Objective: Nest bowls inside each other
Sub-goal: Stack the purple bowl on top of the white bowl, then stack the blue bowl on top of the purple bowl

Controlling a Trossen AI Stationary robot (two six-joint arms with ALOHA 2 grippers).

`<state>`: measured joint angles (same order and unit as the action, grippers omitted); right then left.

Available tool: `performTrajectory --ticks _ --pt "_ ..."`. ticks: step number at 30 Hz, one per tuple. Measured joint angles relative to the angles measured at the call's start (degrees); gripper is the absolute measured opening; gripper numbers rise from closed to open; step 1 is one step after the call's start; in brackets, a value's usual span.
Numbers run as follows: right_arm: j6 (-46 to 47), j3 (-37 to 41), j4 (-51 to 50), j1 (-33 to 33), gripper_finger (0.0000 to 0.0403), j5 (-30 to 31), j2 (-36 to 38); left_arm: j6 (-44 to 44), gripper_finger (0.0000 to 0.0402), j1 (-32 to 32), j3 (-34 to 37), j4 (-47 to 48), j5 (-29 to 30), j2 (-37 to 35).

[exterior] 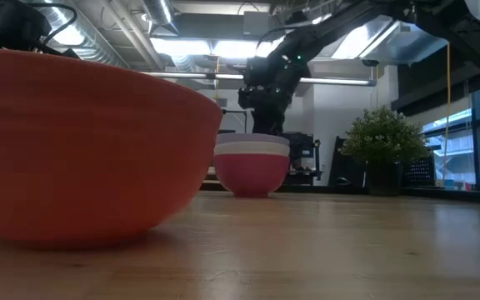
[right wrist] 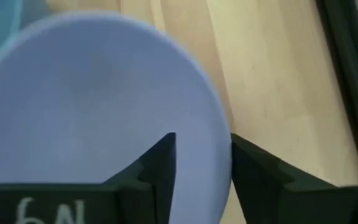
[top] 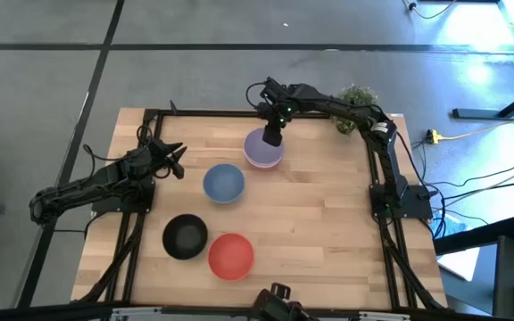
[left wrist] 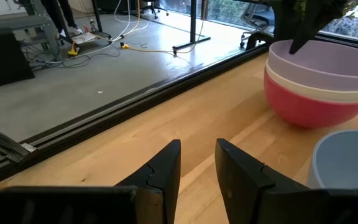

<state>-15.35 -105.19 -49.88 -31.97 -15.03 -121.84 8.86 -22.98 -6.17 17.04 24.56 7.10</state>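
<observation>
A lavender bowl (top: 261,147) sits nested in a white bowl (exterior: 252,149), which sits in a crimson-pink bowl (exterior: 251,175), at the table's far middle. My right gripper (top: 273,138) points down over this stack. It is open, with one finger inside and one outside the lavender rim (right wrist: 219,118), and I see no touch. A blue bowl (top: 224,183), a black bowl (top: 186,237) and a red-orange bowl (top: 231,256) stand apart on the table. My left gripper (top: 178,160) is open and empty at the left, near the blue bowl.
A green potted plant (top: 357,96) stands at the far right corner of the table. Bare wood lies across the right half. The red-orange bowl (exterior: 73,142) fills the left of the low view. The stack also shows in the left wrist view (left wrist: 319,93).
</observation>
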Motion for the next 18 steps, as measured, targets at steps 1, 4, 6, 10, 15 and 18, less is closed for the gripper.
performTrajectory --ticks 1,4,6,10,15,18 --pt "0.00 -0.85 0.04 0.00 0.0150 0.00 0.00 0.01 0.0095 0.01 0.00 0.00 0.00 0.00" --pt "-0.13 -4.44 -0.10 0.00 0.0165 0.03 0.00 0.00 0.0095 0.00 0.00 -0.01 0.00 0.00" --pt "-0.23 -7.89 -1.59 0.00 0.0172 0.38 0.00 0.00 0.0095 0.00 0.00 -0.02 0.00 0.01" --pt "-0.85 -15.24 -5.93 0.00 0.0175 0.40 0.07 0.02 0.0095 0.00 0.00 -0.02 0.02 -0.01" --pt "-1.95 -24.41 -14.18 0.34 0.0171 0.35 0.11 0.02 0.0095 0.00 0.00 0.00 0.02 0.00" --pt "-2.91 -28.24 -17.39 1.03 0.0169 -0.18 0.15 0.02 0.0095 0.00 -0.01 -0.02 0.02 0.00"
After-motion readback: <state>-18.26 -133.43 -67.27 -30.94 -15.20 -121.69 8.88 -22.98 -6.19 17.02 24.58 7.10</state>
